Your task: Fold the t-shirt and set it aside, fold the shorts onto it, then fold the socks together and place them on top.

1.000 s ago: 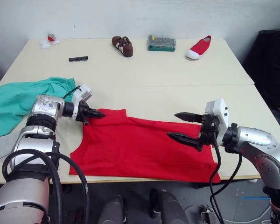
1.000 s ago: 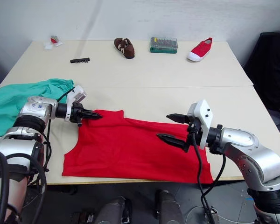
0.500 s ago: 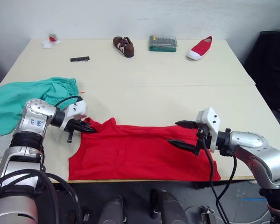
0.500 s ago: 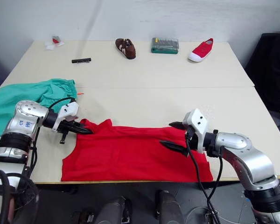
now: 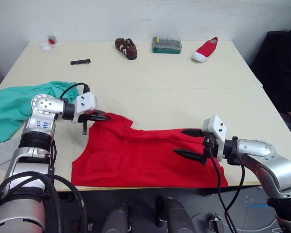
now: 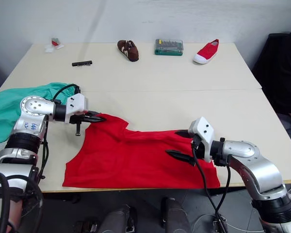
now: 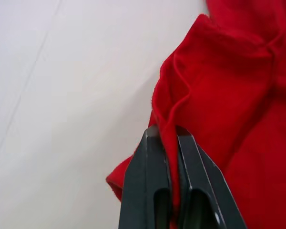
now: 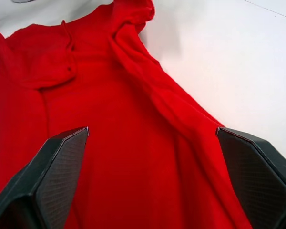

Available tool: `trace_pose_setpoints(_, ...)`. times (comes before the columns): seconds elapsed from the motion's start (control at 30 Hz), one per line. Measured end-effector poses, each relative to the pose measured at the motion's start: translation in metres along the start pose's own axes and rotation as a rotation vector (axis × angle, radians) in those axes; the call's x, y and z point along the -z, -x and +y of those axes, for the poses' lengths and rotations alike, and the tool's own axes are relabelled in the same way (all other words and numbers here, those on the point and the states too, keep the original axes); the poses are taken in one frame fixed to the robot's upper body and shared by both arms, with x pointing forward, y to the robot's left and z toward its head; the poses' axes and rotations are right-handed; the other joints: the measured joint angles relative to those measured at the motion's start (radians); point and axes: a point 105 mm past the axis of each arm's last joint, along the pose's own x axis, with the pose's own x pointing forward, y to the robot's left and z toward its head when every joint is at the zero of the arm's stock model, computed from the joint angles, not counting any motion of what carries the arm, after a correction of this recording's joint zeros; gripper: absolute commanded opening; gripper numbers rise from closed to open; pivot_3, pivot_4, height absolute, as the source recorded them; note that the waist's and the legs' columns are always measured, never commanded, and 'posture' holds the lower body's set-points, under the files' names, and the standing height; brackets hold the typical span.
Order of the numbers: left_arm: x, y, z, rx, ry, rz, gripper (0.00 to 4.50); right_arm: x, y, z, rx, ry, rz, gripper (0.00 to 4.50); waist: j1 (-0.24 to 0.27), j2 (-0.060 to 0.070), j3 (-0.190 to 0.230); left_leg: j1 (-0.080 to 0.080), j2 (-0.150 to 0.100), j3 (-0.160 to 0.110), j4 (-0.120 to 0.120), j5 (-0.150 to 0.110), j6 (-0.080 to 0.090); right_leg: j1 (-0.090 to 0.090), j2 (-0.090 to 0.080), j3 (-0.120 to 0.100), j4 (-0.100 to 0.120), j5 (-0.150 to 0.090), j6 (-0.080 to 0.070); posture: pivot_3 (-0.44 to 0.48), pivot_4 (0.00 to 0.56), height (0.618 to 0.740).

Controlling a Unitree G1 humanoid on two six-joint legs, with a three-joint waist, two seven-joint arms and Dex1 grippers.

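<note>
Silver-grey metal arms with rounded joint housings carry white camera blocks at the wrists; black cables loop along both. Each end effector, left (image 5: 101,117) and right (image 5: 188,143), has two pointed black fingers.

Red t-shirt (image 5: 145,153), teal shorts (image 5: 17,104) beside

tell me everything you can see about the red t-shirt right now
The t-shirt is plain bright red thin cloth, lying mostly flat but wrinkled along its far edge. The left gripper is shut on a fold of its edge at the shirt's left end. The right gripper is open over its right part.
</note>
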Motion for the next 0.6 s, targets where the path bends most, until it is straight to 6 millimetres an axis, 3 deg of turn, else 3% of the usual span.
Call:
trace_pose_setpoints(0.1, 0.011, 0.005, 0.002, -0.026, 0.130, 0.005, 0.03, -0.001, 0.000, -0.001, 0.005, 0.014, -0.002, 4.39, 0.002, 0.000, 0.000, 0.000, 0.000, 0.000, 0.000, 0.000, 0.000, 0.000, 0.000, -0.003, 0.000, 0.000, 0.000, 0.000, 0.150, 0.740)
trace_pose_setpoints(0.23, 0.009, 0.010, 0.009, -0.054, 0.243, -0.026, 1.00, -0.003, -0.001, 0.000, -0.002, 0.019, -0.012, 4.39, 0.002, 0.000, 0.000, 0.000, 0.000, 0.000, 0.000, 0.000, 0.000, 0.000, 0.000, -0.006, 0.000, 0.000, 0.000, 0.000, 0.150, 0.740)
trace_pose_setpoints(0.43, 0.004, 0.012, 0.007, -0.003, 0.355, -0.078, 2.90, -0.009, -0.003, 0.000, -0.018, 0.034, -0.026, 4.39, 0.002, 0.000, 0.000, 0.000, 0.000, -0.001, 0.000, 0.000, 0.000, 0.000, 0.000, -0.006, 0.000, 0.000, 0.000, 0.000, 0.150, 0.740)
trace_pose_setpoints(0.6, -0.005, 0.013, 0.010, -0.001, 0.377, -0.106, 2.90, -0.009, -0.003, 0.000, -0.019, 0.034, -0.026, 4.39, 0.001, 0.000, 0.000, 0.000, 0.000, 0.000, 0.000, 0.000, 0.000, 0.000, 0.000, -0.006, 0.000, 0.000, 0.000, 0.000, 0.150, 0.740)
